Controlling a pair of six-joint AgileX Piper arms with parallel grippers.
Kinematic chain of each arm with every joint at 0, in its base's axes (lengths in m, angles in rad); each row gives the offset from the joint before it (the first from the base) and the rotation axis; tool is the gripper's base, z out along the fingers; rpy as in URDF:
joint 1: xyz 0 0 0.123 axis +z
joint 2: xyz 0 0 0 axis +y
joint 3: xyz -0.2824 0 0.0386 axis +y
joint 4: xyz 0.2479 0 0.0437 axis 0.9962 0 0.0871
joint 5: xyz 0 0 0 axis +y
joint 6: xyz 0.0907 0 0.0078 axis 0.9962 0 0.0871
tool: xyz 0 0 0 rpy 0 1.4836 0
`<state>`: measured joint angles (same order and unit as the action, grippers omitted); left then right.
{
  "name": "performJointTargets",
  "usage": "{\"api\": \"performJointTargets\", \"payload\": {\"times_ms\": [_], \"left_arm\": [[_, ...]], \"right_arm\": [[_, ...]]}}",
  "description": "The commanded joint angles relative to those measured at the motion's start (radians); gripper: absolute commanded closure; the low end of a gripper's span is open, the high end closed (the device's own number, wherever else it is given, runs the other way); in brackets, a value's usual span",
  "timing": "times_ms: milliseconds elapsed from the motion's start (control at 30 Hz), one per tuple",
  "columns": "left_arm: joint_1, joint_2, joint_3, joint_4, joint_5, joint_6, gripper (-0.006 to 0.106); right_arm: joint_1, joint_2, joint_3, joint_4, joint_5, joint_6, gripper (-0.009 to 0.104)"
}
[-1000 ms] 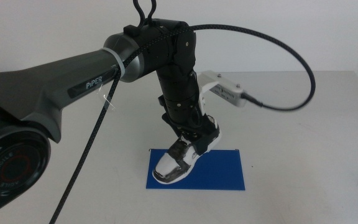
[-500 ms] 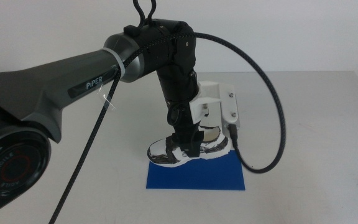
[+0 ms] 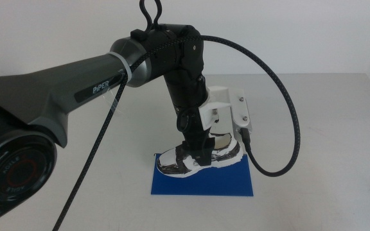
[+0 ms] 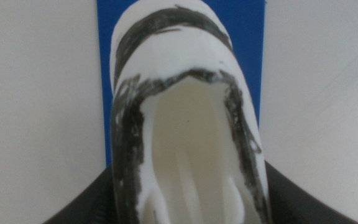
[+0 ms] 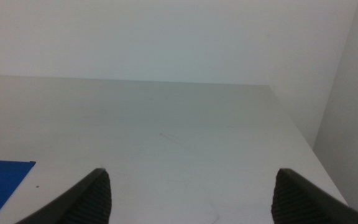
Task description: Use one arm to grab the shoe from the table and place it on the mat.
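Nearest to me, the bulky dark grey left arm, marked "PiPER", enters from the left side and bends down over the middle of the table, a wide, plain, pale grey-white surface. A black cable loops from the arm's wrist out to the right and back. The left gripper points downward, its two dark jaws closed against the sides of the shoe, a small white sneaker with black marbled patches. The shoe lies level over the far part of the deep blue mat, toe to the left; whether its sole touches the mat cannot be told. The right gripper waits with jaws spread wide, holding nothing. Beyond the table stands a bare white wall.
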<state>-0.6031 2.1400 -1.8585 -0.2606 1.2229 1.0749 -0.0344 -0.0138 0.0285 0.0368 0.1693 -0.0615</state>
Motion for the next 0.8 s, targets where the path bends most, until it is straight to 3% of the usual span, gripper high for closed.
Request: {"api": "performJointTargets", "payload": {"times_ms": [0, 567, 600, 633, 767], "left_arm": [[-0.006, -0.058, -0.028, -0.036, 0.093, -0.020, 0.087], [-0.006, 0.005, -0.029, -0.041, 0.074, -0.001, 0.084], [-0.006, 0.005, -0.029, -0.041, 0.074, -0.001, 0.080], [-0.006, 0.005, -0.029, -0.056, 0.075, -0.001, 0.049], [-0.006, 0.005, -0.029, -0.066, 0.075, -0.001, 0.025]], "right_arm": [[-0.005, -0.020, -0.010, -0.008, -0.079, -0.013, 0.029], [-0.005, -0.020, -0.010, -0.008, -0.079, -0.013, 0.029], [-0.005, -0.020, -0.010, -0.008, -0.079, -0.013, 0.029], [-0.005, -0.020, -0.010, -0.008, -0.079, -0.013, 0.029], [-0.005, -0.020, -0.010, -0.008, -0.079, -0.013, 0.029]]}}
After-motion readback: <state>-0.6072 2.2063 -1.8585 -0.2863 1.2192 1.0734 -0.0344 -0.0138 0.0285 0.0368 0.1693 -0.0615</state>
